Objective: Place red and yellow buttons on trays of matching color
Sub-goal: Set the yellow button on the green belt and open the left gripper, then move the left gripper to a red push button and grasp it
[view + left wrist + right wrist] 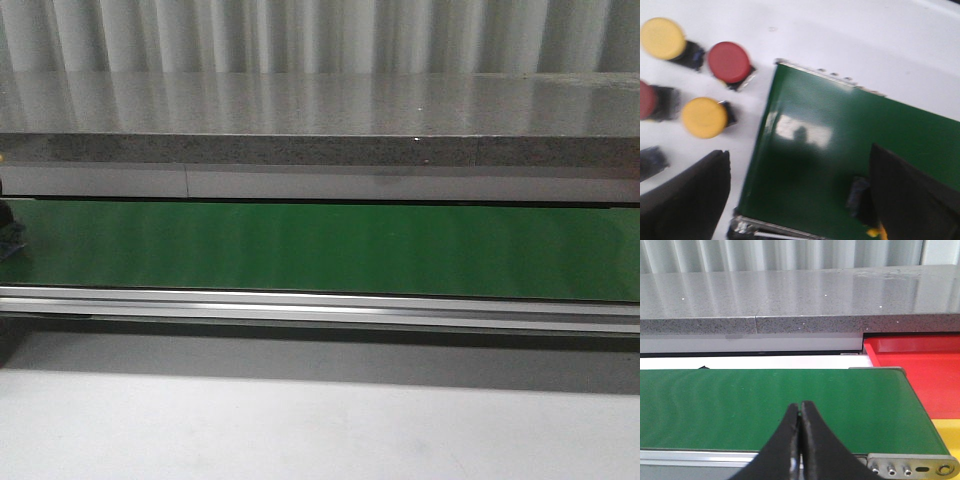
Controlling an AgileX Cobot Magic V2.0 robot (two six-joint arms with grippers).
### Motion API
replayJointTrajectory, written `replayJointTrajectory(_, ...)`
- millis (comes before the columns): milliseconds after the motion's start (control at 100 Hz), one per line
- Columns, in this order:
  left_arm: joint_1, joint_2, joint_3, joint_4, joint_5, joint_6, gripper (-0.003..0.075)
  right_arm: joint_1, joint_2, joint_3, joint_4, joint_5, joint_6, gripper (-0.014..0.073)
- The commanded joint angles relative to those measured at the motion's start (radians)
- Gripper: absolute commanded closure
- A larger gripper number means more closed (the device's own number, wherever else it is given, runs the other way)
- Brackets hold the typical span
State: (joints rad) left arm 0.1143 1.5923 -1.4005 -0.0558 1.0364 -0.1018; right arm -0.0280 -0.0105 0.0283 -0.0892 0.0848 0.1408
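**Q:** Closest to the lens, what shows?

**A:** Black fingers of the right gripper (800,440) rise at 6 o'clock in the right wrist view, pressed together at the tips with nothing between them. Beyond them runs a green conveyor belt (775,405). A red tray (920,375) sits past the belt's end at about 3 o'clock, and a sliver of a yellow tray (947,435) lies at about 4 o'clock.

**Q:** And the left side?

**A:** The left gripper (800,200) hangs with its two dark fingers spread wide, one at 7 o'clock and one at 5 o'clock, holding nothing. It hovers over the belt's other end.

**Q:** Where are the buttons?

**A:** On the white table (865,45) beside that belt end, in the left wrist view. A yellow button (704,117) lies at 9 o'clock, a red button (729,62) at 10 o'clock, a second yellow button (662,38) toward 10 o'clock at the edge, and a second red button (646,100) is cut off at 9 o'clock. One more button already stands on the belt. It is near the 5 o'clock finger, blurred and partly hidden.

**Q:** What does the front view add?

**A:** Green belt, with a button partly in view at its left edge.

**Q:** Which step is this?

**A:** Judging by that, the work is already under way: one button is on the belt, but none is gripped or sorted. The next move likely calls for the left gripper to shift over a button, lower, and close on its cap
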Motion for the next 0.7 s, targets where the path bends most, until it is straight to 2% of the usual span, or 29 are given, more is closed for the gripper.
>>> replayJointTrajectory(0, 0.064, -0.042, -0.033, 0.028, 0.058, -0.001, 0.0167, 0.002, -0.012, -0.02, -0.013, -0.074, -0.003, 0.0659)
replayJointTrajectory(80, 0.12, -0.031, -0.029, 0.056, 0.122, -0.001, 0.0169, 0.002, -0.012, -0.02, -0.013, -0.074, -0.003, 0.0659)
replayJointTrajectory(380, 0.261, 0.022, -0.011, 0.127, 0.183, 0.014, 0.0176, 0.002, -0.012, -0.02, -0.013, -0.074, -0.003, 0.0659)
replayJointTrajectory(690, 0.295, 0.173, -0.011, 0.168, 0.166, 0.021, 0.0176, 0.002, -0.012, -0.02, -0.013, -0.074, -0.003, 0.0659)
